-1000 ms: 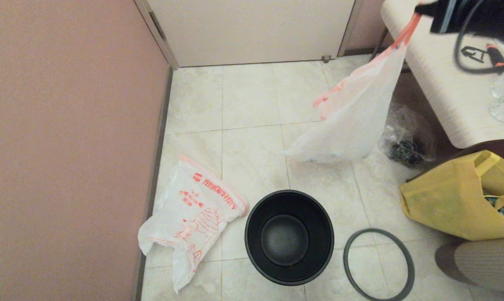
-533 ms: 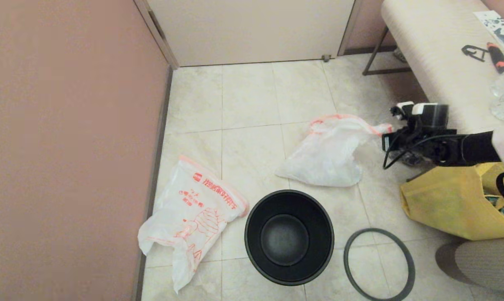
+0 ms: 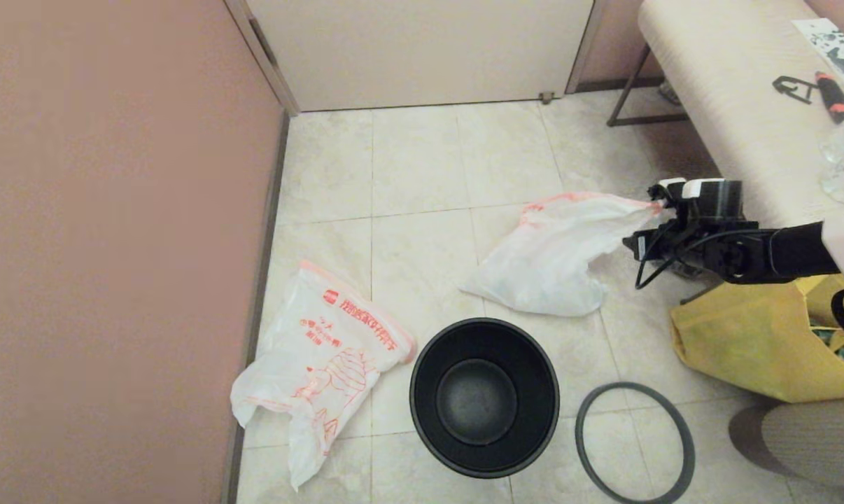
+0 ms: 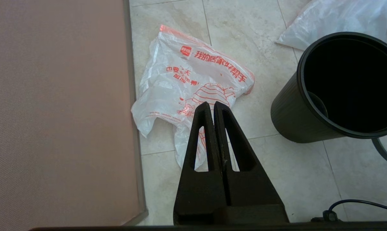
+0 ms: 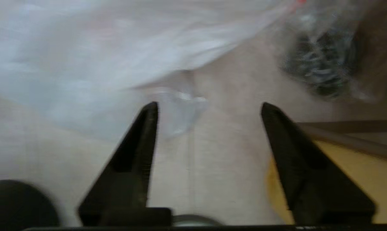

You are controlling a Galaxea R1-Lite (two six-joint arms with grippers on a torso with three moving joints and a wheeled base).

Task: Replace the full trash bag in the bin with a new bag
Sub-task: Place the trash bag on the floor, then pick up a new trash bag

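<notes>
The full trash bag (image 3: 548, 259) lies slumped on the floor tiles behind the bin, its orange-red rim stretching toward my right gripper (image 3: 642, 243). In the right wrist view that gripper (image 5: 209, 107) stands open just off the bag (image 5: 84, 48), with a loose corner of the bag and floor showing between its fingers. The black bin (image 3: 429, 413) stands without a bag in it; its wall also shows in the left wrist view (image 4: 293, 112). The new bag (image 3: 324, 350) with bold red print lies flat by the left wall. My left gripper (image 4: 211, 104) hangs shut and holding nothing above the new bag (image 4: 187, 77).
The bin's grey ring (image 3: 580, 437) lies on the floor to its right. A yellow tote (image 3: 751, 336) sits at the right, under a pale bench (image 3: 730, 91). A clear bag with black cords (image 5: 322, 64) lies by the right gripper. A pink wall (image 3: 114, 245) bounds the left.
My right arm came down from high at the back right, lowering the full trash bag onto the floor. The bag now rests there and the gripper stands open beside it.
</notes>
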